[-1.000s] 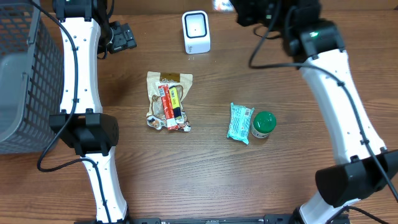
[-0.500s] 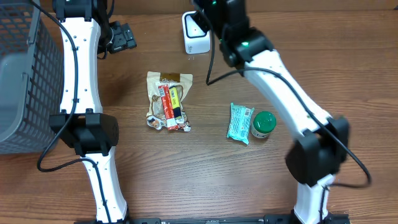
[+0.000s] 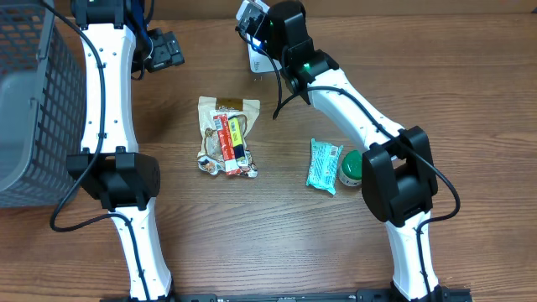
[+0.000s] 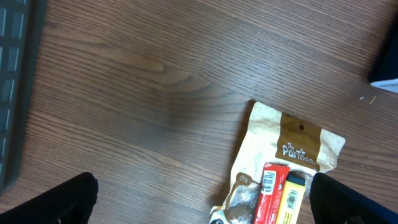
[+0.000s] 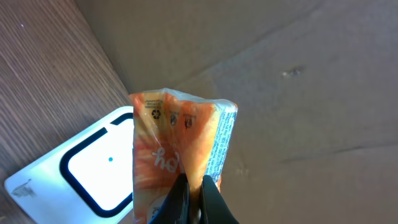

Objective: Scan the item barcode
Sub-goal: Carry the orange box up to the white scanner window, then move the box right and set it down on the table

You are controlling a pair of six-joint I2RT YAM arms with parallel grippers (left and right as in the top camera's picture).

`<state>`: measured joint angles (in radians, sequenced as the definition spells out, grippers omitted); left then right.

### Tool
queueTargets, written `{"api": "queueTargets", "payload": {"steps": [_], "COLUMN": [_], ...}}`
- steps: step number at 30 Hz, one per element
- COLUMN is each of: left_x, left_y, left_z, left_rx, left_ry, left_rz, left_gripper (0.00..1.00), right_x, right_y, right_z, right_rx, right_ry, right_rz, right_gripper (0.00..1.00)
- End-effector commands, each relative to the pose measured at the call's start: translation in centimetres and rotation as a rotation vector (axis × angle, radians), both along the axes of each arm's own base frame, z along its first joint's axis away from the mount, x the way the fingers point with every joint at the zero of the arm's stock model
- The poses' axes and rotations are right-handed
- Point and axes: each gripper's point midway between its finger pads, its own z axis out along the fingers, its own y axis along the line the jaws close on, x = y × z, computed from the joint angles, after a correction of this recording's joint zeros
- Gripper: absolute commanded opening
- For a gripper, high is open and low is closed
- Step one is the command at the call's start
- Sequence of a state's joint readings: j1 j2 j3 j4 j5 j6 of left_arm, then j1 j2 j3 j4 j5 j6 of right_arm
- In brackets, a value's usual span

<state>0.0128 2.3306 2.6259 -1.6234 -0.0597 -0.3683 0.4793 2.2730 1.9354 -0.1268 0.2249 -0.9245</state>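
The orange packet (image 5: 180,143) is pinched tight in the right gripper (image 5: 191,198) just above the scanner (image 5: 81,168), probably so its barcode meets the window. The left gripper (image 3: 164,50) gapes wide and empty, left of the scanner. Robot-side of the scanner lie one beige pouch (image 3: 226,134), one teal packet (image 3: 323,164) and one green-lidded jar (image 3: 356,166).

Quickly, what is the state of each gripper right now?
Left gripper: open, holding nothing.
Right gripper: closed, holding an orange packet.
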Motion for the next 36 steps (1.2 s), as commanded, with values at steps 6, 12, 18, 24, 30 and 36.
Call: {"api": "queueTargets", "payload": {"steps": [6, 12, 18, 24, 30, 36], "left_x": [0.1, 0.1, 0.1, 0.1, 0.1, 0.1], "left_y": [-0.4, -0.5, -0.4, -0.4, -0.4, -0.4], "left_z": [-0.3, -0.3, -0.3, -0.3, -0.3, -0.3], "left_rx": [-0.013, -0.013, -0.013, -0.013, -0.013, -0.013], "left_ry": [0.006, 0.006, 0.006, 0.006, 0.006, 0.006], "left_rz": [0.012, 0.012, 0.012, 0.012, 0.012, 0.012], "left_gripper": [1.0, 1.0, 1.0, 1.0, 1.0, 1.0], "right_x": [1.6, 1.9, 2.2, 2.7, 1.8, -1.2], "right_y": [0.0, 0.2, 0.0, -2.3, -3.5, -7.0], "right_z": [-2.5, -4.1, -4.0, -1.4, 2.5, 5.6], "right_rx": [-0.04, -0.044, -0.035, -0.029, 0.276, 0.441], "right_ry": [-0.033, -0.024, -0.034, -0.094, -0.065, 0.064], "right_rz": [0.002, 0.004, -0.009, -0.149, -0.287, -0.425], "right_gripper": [0.04, 0.04, 0.07, 0.04, 0.04, 0.04]}}
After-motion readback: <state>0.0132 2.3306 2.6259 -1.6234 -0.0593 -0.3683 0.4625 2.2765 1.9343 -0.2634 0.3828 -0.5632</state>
